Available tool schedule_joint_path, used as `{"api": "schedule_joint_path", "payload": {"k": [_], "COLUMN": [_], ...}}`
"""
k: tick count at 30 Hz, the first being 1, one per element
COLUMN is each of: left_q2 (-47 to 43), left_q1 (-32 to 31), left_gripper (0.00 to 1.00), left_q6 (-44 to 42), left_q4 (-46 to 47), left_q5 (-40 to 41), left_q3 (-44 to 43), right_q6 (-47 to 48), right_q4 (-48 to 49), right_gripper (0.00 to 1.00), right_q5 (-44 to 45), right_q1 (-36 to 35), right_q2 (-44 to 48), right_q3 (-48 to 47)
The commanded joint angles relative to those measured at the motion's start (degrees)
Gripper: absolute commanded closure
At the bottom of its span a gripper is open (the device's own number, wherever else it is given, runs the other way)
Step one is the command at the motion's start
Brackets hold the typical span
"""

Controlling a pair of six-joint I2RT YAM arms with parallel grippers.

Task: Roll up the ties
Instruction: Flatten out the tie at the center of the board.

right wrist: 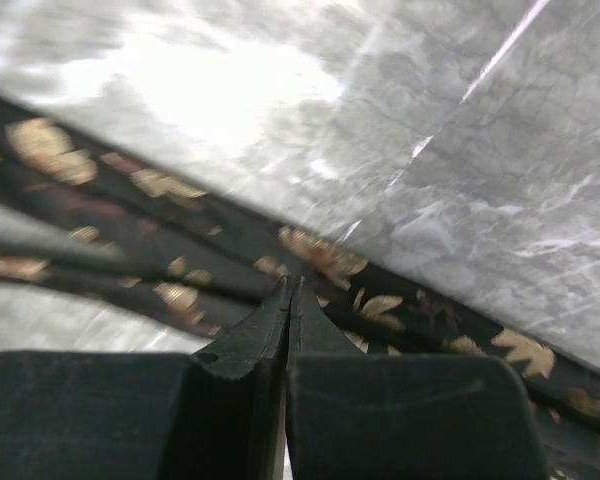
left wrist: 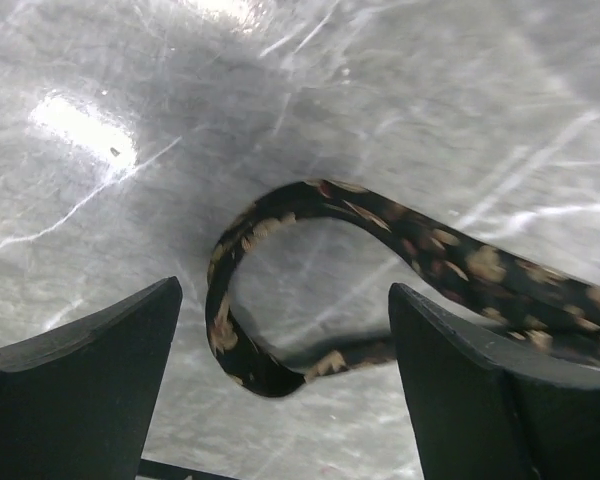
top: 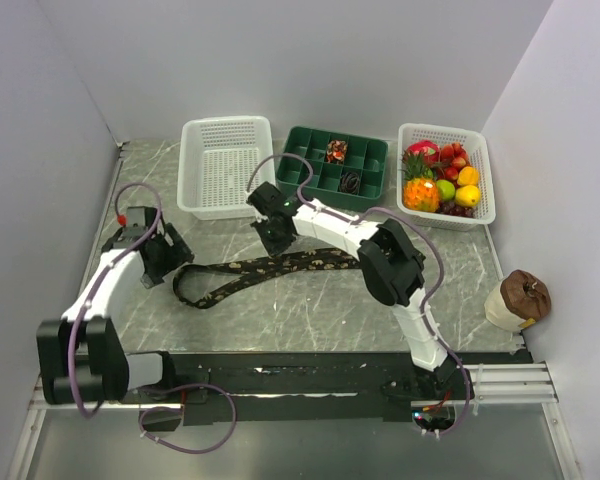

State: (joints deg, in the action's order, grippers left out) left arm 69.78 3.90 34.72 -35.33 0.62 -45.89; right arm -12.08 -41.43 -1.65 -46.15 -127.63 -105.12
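The speckled tie point(top: 270, 268) lies on the table point(top: 300, 312) just on the near side of the green compartment tray point(top: 372, 150); the released left end effector point(left wrist: 282, 300) should pinch its looped end squarely while the clenched right end effector point(right wrist: 292, 285) steadies the strip.

Three ties in all. One long dark patterned tie point(top: 270, 268) lies unrolled mid-worktop. Two are rolled, a reddish coil point(top: 336, 151) and a dark coil point(top: 350, 182), each in its own compartment of the one green divided tray point(top: 372, 150) at the far edge. Two white mesh baskets flank that tray: the left basket point(top: 225, 170) and the right basket point(top: 440, 129), whose fruit point(top: 468, 176) is too crowded to count. One brown-topped bundle point(top: 520, 298) sits at the right edge. There are two end effectors: the left end effector point(left wrist: 285, 340) and the right end effector point(right wrist: 290, 300).
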Motion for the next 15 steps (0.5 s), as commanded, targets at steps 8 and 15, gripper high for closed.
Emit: {"api": "schedule_joint_path", "payload": {"k": [8,15], "left_q2": [3.3,11.1], "left_q1": [-2.4,-6.4], "left_gripper": [0.26,0.28], "left_q6": [-0.4,-1.1], "left_q4": [-0.4,-2.3], "left_q5": [5.7,9.1], "left_q3": [-2.4,-4.3], "right_q6": [3.6,4.8], "right_q4": [4.8,4.0], "right_gripper": [1.00,1.00], "right_q5": [-7.2,-10.4], "right_q1": [-0.6,-0.6], "right_q2": [9.2,9.2], "right_q3": [-1.1,-3.4]}}
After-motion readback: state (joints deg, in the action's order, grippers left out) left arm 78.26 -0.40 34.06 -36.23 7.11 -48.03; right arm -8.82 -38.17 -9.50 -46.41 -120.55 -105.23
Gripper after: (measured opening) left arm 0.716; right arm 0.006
